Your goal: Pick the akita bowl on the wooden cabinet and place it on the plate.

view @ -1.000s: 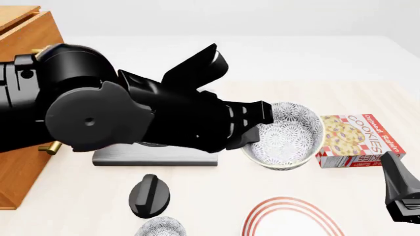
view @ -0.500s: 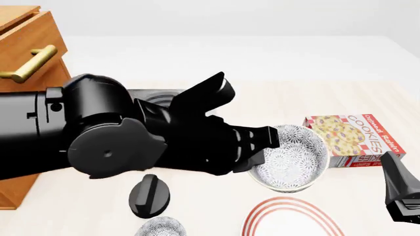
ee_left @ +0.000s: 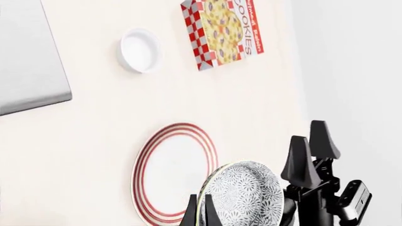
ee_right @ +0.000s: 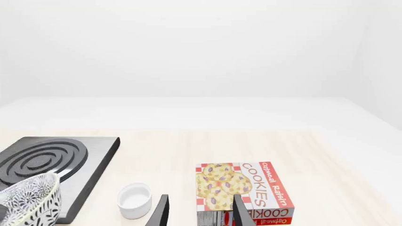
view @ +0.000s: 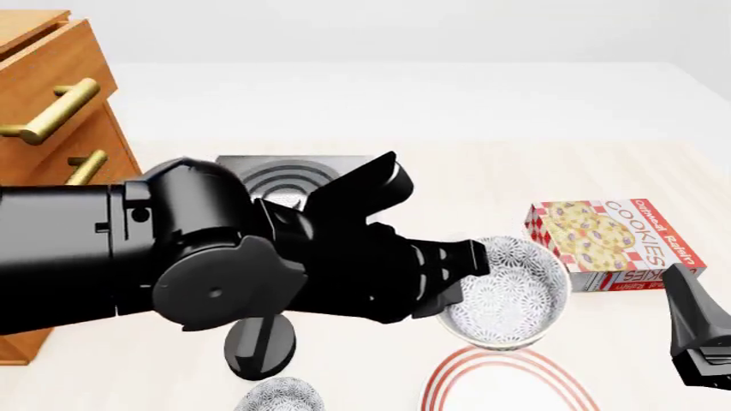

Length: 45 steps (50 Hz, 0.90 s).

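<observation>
The round akita bowl (view: 505,291) with its white-and-grey lace pattern hangs clear of the desk (view: 549,171) in my left hand (view: 457,278), whose black fingers are clenched on its rim at the side nearer the arm. Just below it lies the flat white plate (view: 508,381) with thin red rings, only its far arc showing at the bottom edge of the front view; in the left wrist view the bowl (ee_left: 242,197) overlaps the plate's (ee_left: 172,176) edge. Beyond the bowl lies a red-and-white checked cookie box (view: 605,241) printed with cookies, and the wrist views show a small plain white cup (ee_right: 134,200) between that box and the grey square stove slab (view: 280,175) with concentric rings. My bulky black left arm covers much of the front view's left half; under it a black knob-like piece (view: 260,347) stands on the desk, with a second patterned bowl (view: 280,398) just nearer the camera. The tall orange-brown wooden cabinet (view: 57,94) with brass bar handles stands at the far left. My right hand (ee_right: 199,214) sits low at the right, its two fingers parted and holding nothing.
</observation>
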### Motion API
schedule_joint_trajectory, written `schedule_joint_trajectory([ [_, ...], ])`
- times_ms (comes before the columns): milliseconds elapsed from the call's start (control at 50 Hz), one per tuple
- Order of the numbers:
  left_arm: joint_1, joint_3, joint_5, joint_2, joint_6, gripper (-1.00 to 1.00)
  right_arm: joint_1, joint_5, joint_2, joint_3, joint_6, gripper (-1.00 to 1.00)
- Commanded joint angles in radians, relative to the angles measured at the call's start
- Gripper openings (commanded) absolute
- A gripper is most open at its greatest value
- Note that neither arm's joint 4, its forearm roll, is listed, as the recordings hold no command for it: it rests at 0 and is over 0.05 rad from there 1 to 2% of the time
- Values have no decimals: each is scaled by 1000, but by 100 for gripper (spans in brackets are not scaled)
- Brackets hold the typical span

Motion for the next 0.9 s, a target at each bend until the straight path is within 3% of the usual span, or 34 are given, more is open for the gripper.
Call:
schedule_joint_trajectory([
  [20,-13,6,-20,14,-13,-100,0,0,0,0,0,100],
  [900,-22,65,-100,56,-86,-100,0,0,0,0,0,100],
])
